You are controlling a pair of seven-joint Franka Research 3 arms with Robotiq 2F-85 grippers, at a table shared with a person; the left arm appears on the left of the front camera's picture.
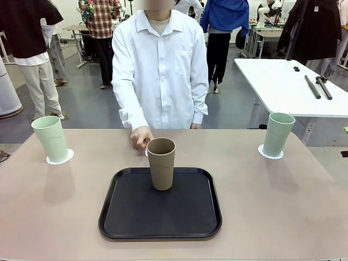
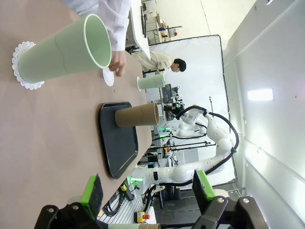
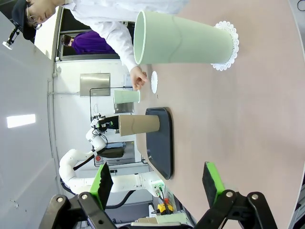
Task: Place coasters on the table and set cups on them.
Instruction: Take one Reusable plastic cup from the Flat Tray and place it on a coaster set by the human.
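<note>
Brown cup (image 1: 161, 171) on tray (image 1: 125, 217), green cups (image 1: 50, 138) on coasters (image 1: 61, 159) far left and right, left tool (image 2: 145, 191), right tool (image 3: 157, 183) — both apart.

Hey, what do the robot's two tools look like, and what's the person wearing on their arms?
The left tool and right tool are black, with bolted linkages and two fingers carrying bright green pads. The person wears a white collared long-sleeved shirt.

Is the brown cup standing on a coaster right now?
No, the brown cup stands upright on the black tray, with no coaster under it.
</note>
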